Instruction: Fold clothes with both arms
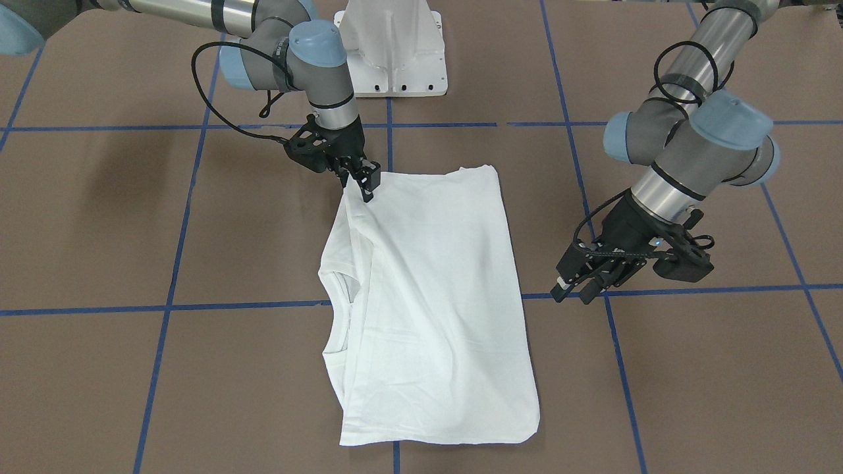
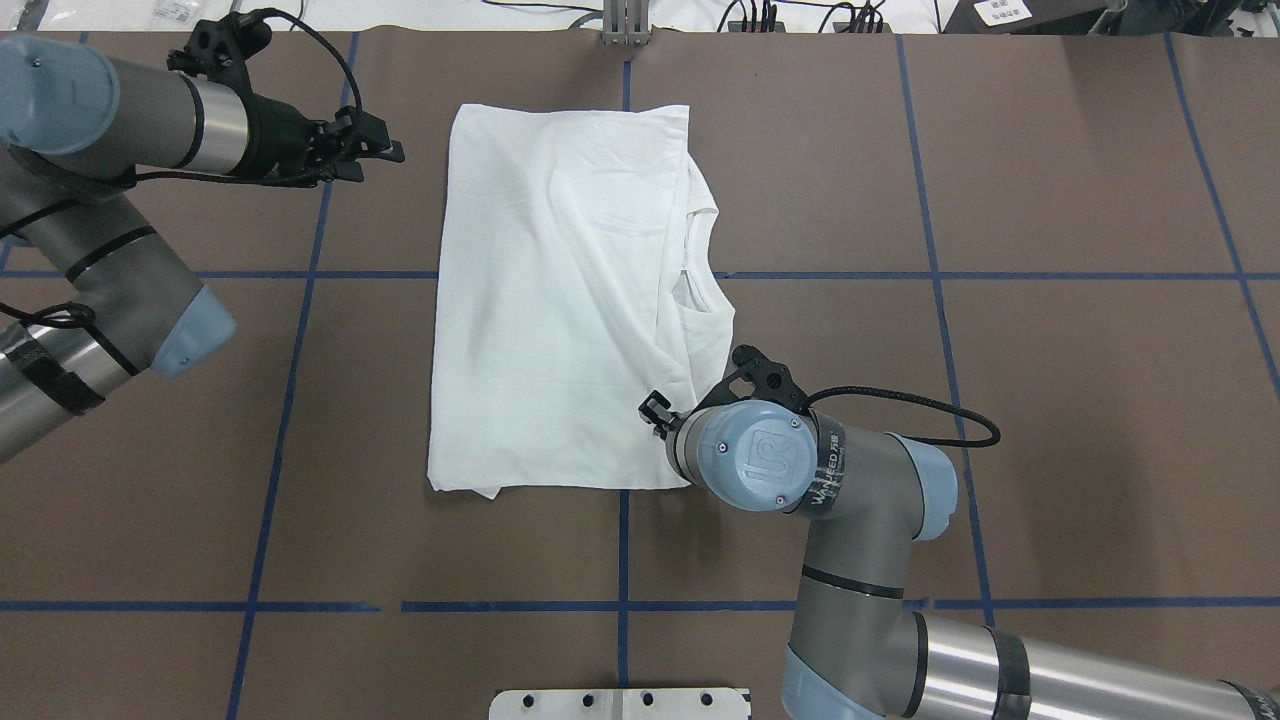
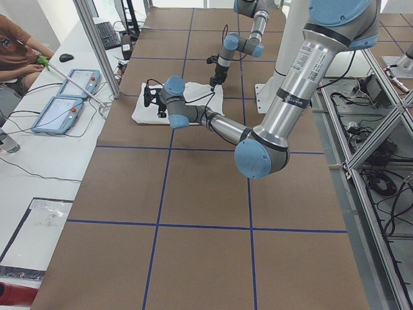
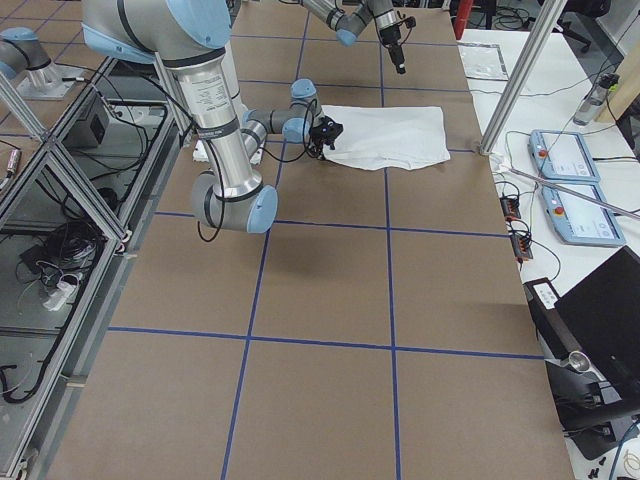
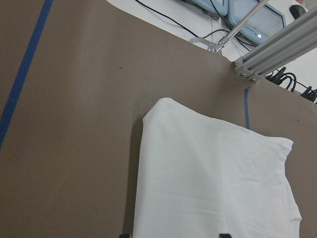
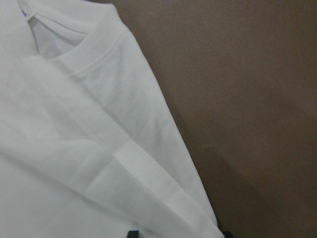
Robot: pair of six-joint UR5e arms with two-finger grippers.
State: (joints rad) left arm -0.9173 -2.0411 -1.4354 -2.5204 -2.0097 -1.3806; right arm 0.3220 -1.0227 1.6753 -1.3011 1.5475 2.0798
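The white T-shirt (image 1: 428, 296) lies folded lengthwise on the brown table, with its ribbed collar (image 2: 700, 270) at the fold's open side. No black text shows. My right gripper (image 1: 365, 184) is open, with its fingertips low over the shirt's near corner (image 6: 74, 148) beside the collar; in the overhead view (image 2: 655, 410) my wrist mostly hides it. My left gripper (image 2: 385, 152) is open and empty. It hangs above the bare table, apart from the shirt's far corner (image 5: 213, 188). It also shows in the front-facing view (image 1: 576, 289).
The white pedestal base (image 1: 395, 52) stands at the robot's side of the table. Blue tape lines (image 2: 625, 605) cross the brown surface. An aluminium post (image 5: 277, 44) and teach pendants (image 4: 565, 155) stand past the far edge, where an operator (image 3: 19, 51) sits.
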